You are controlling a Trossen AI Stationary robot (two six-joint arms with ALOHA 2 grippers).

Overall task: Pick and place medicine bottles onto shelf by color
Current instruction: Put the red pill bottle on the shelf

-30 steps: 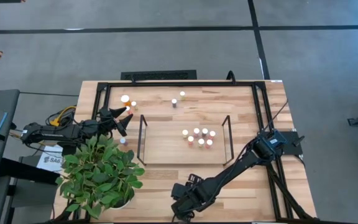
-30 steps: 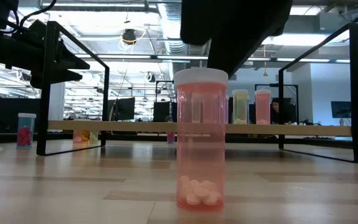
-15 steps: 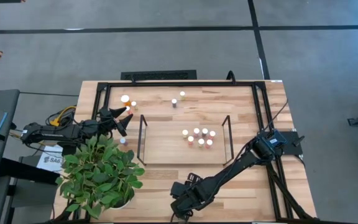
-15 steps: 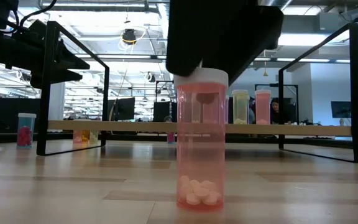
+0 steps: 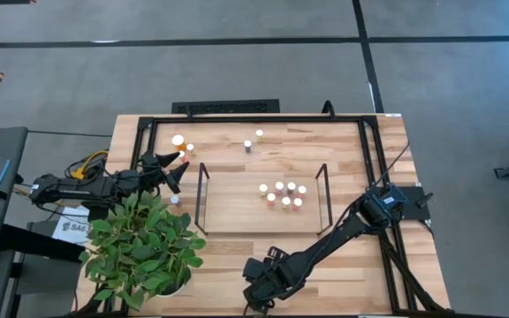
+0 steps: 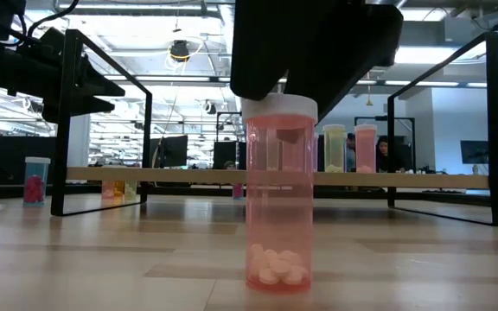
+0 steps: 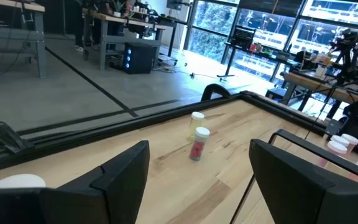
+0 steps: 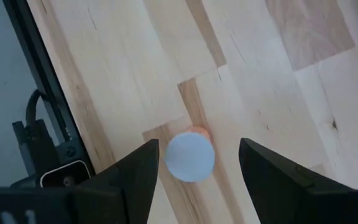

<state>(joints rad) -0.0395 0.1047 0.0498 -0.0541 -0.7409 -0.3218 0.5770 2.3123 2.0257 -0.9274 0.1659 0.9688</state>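
A pink-red bottle [image 6: 279, 199] with a white cap [image 8: 190, 157] and white pills in its bottom stands upright on its base on the table near the front edge. My right gripper [image 5: 259, 290] is open just above it, one finger on each side of the cap, with a gap on both sides. In the high view the gripper hides the bottle. The light-wood shelf [image 5: 237, 208] at mid-table carries several bottles [image 5: 284, 195]. My left gripper [image 5: 173, 170] is open and empty at the left, beside the shelf's left wire end.
Loose bottles stand on the far part of the table [image 5: 178, 140] [image 5: 247, 144] [image 5: 259, 134], and one [image 5: 174, 200] stands by a leafy potted plant [image 5: 144, 243] at the near left. The black frame [image 5: 254, 119] runs around the table. Bare wood lies between the shelf and the front edge.
My right gripper has come down over the pink-red bottle and shifted slightly sideways, so its fingers now stand level with the cap. The bottle has not moved.
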